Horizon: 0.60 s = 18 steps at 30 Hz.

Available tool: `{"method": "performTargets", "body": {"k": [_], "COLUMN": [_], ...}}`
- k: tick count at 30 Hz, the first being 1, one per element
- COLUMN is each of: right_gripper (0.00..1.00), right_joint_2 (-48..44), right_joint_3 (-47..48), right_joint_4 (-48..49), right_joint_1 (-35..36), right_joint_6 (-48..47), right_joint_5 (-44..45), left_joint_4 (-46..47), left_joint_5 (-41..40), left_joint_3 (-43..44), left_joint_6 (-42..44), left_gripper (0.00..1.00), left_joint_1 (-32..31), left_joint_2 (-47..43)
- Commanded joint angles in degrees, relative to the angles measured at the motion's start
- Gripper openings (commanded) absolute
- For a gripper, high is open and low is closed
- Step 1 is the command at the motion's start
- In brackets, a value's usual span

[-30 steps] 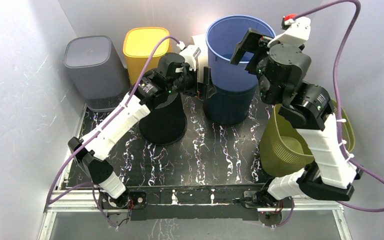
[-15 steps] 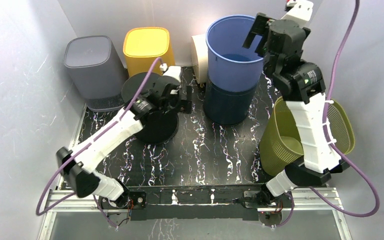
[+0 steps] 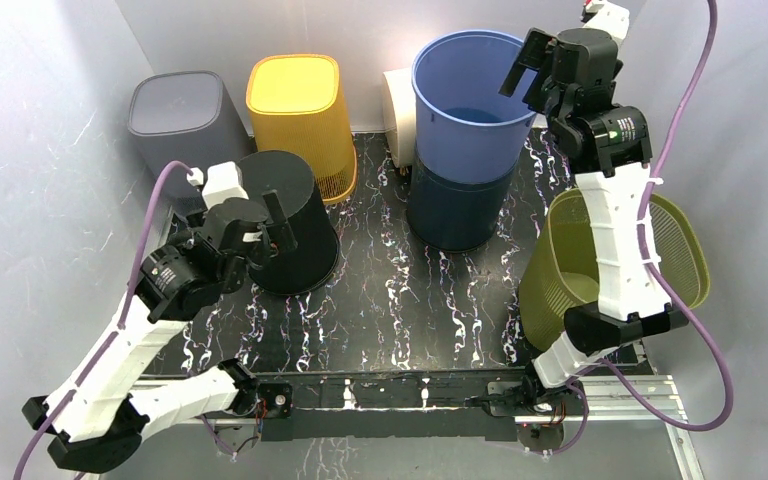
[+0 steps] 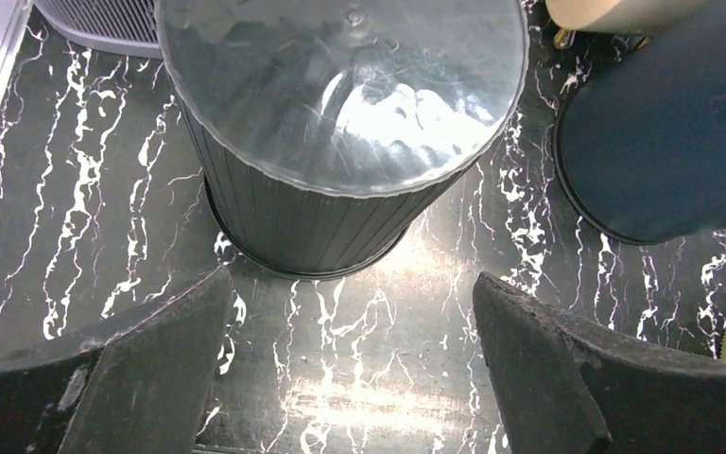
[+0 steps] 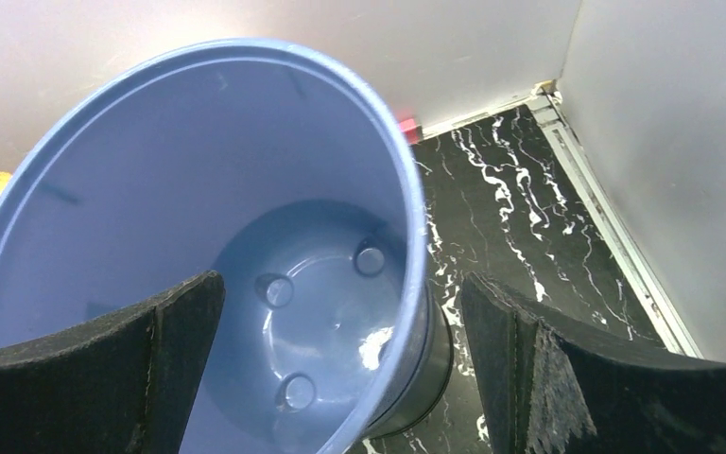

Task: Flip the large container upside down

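Observation:
The large container (image 3: pixel 465 100), a light blue bucket, stands upright with its mouth up at the back of the table, on top of a dark navy container (image 3: pixel 457 212). In the right wrist view I look down into the light blue bucket (image 5: pixel 246 236), with the navy container (image 5: pixel 435 355) showing under it. My right gripper (image 3: pixel 532 68) hangs open above the bucket's right rim; the rim runs between the jaws (image 5: pixel 340 288) without touching them. My left gripper (image 3: pixel 278 226) is open and empty beside a black container (image 3: pixel 290 200), well left of the bucket.
The black container (image 4: pixel 340 104) stands upside down, just ahead of the open left gripper (image 4: pixel 352 279). A grey bin (image 3: pixel 182 130) and a yellow bin (image 3: pixel 295 100) stand at the back left, and a cream object (image 3: pixel 398 100) sits behind the bucket. An olive mesh basket (image 3: pixel 560 290) stands at the right. Walls close in on three sides.
My left arm has pulled back from beside the blue bucket to the left front, uncovering the black container. My right gripper has come down and shifted to the bucket's back right rim.

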Motion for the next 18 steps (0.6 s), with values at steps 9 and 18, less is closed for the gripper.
{"method": "performTargets", "body": {"k": [9, 18], "right_gripper": [0.83, 0.50], "right_joint_2": [-2.4, -1.9], "right_joint_3": [-4.9, -5.8], "right_joint_4": [2.9, 4.7], "right_joint_1": [-6.2, -8.8], "right_joint_6": [-0.2, 0.7], "right_joint_5": [-1.7, -8.2], "left_joint_4": [8.3, 18.7], "left_joint_5": [15.5, 26.6], "left_joint_3": [16.8, 21.7], "left_joint_6": [11.7, 17.1], "left_gripper": [0.98, 0.98], "left_joint_1": [0.2, 0.2], "left_joint_2": [7.5, 24.2]}}
